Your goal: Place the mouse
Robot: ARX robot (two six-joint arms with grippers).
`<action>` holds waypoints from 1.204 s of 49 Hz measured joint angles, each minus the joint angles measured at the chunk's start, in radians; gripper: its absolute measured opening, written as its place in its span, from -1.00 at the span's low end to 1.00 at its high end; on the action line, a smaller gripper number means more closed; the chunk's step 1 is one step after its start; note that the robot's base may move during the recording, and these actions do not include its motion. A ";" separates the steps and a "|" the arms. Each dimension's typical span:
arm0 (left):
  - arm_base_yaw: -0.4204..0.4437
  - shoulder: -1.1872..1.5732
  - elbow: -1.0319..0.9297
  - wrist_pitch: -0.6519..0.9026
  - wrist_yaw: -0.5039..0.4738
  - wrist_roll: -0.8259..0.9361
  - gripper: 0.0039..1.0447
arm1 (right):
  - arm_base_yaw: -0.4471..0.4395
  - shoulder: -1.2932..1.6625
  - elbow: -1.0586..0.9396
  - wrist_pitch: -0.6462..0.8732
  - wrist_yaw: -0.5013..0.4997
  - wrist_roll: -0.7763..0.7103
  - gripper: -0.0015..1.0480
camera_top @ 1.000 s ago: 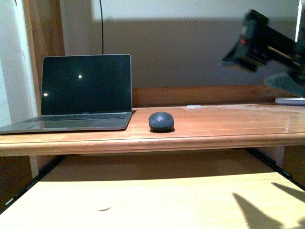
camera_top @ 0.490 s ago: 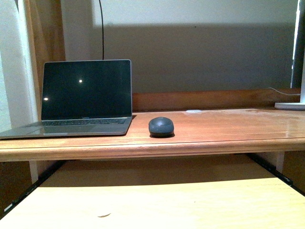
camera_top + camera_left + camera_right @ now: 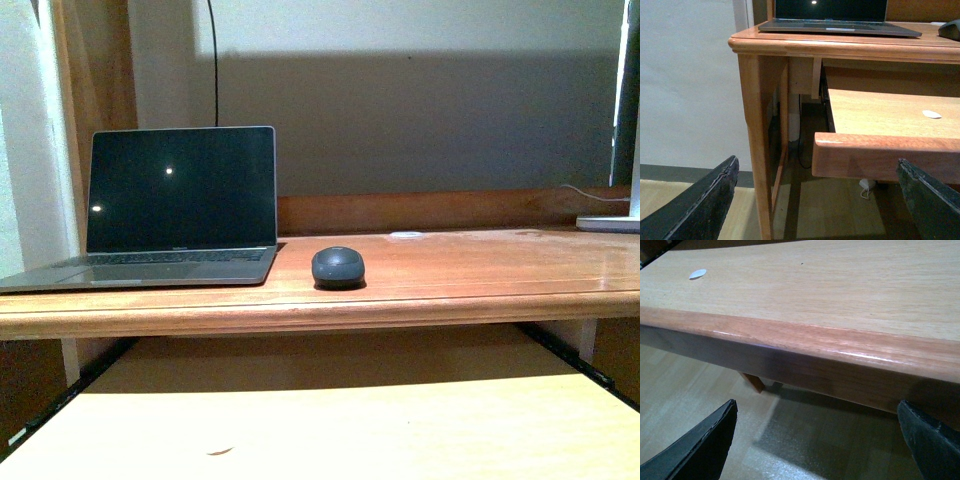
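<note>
Front view: mouse [image 3: 338, 267] on desk [image 3: 480, 270], long axis toward camera; both hands spread, empty.

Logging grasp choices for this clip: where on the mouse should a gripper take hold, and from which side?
Probably across its two long flanks, coming down from above. The mouse lies flat on the desk top, a low rounded oval with open wood on its right. The laptop stands close on its left, so approaching from above or the right looks safest. Both grippers, left and right, are open, empty and down below the desk.

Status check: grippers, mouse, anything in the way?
Left gripper open, empty. Right gripper open, empty. Mouse on desk beside laptop, untouched. Nothing obstructing.
</note>
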 joint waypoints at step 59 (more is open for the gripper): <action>0.000 0.000 0.000 0.000 0.000 0.000 0.86 | 0.194 0.705 0.647 0.130 0.401 0.010 0.86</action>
